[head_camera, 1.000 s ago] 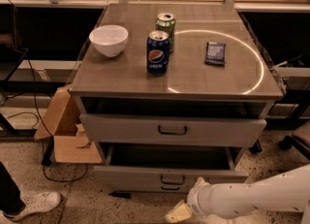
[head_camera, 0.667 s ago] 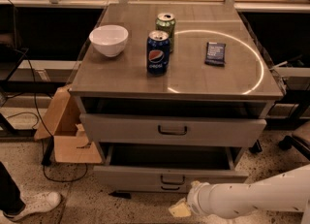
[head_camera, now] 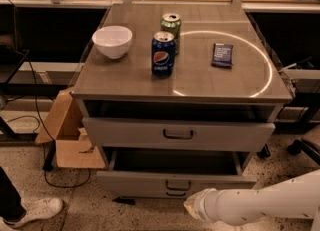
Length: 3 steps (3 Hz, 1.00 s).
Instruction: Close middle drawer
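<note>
- Grey sheet metal makes up the middle drawer (head_camera: 135, 181), which sits at 6 o'clock in the camera view. It is pulled well out of the cabinet (head_camera: 125, 82), with its shallow interior open to view and its low front panel facing forward.
- Its small dark loop handle (head_camera: 178, 185) is at the panel's centre. The taller-fronted drawer (head_camera: 125, 134) lies above it at 12 o'clock.
- The gripper (head_camera: 194, 206), at the end of the white arm (head_camera: 260, 205), hangs low near the floor. It is at about 5 o'clock from that handle, near the panel but apart from it. It is mostly closed and still closing.
- Judged as an object, the drawer should be stiff and moderately heavy, and it should slide on rails. No grasp seems needed, since a flat push on the panel beside the handle should work. Pushing near the centre should keep it from skewing.
- On top of the cabinet stand a Pepsi can (head_camera: 163, 54), a green can (head_camera: 171, 26), a white bowl (head_camera: 112, 41) and a dark packet (head_camera: 222, 55). A hard slam might jolt them.
</note>
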Each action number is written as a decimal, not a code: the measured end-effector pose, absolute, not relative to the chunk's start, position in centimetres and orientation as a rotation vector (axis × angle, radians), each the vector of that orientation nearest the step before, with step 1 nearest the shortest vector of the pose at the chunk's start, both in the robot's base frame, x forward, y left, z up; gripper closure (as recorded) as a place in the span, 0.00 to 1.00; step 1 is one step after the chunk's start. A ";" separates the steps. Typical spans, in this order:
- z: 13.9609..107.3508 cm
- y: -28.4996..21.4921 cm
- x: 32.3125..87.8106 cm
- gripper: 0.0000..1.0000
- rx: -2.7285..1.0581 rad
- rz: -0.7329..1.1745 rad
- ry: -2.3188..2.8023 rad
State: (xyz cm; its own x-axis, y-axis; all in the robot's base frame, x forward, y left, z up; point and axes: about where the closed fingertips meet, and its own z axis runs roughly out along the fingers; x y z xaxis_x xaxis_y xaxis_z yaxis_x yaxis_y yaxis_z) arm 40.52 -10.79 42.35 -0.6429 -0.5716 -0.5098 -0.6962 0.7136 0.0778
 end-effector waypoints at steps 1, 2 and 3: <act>42.5 -11.6 42.8 1.00 -0.985 0.335 2.413; 42.8 -12.5 44.5 1.00 -0.990 0.295 2.366; 42.8 -12.7 45.5 1.00 -1.000 0.279 2.326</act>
State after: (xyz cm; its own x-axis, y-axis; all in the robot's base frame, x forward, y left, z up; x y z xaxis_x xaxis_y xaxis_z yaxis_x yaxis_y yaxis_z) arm 45.45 -12.70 42.75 -0.5464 -0.5942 -0.5902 -0.7170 0.6961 -0.0371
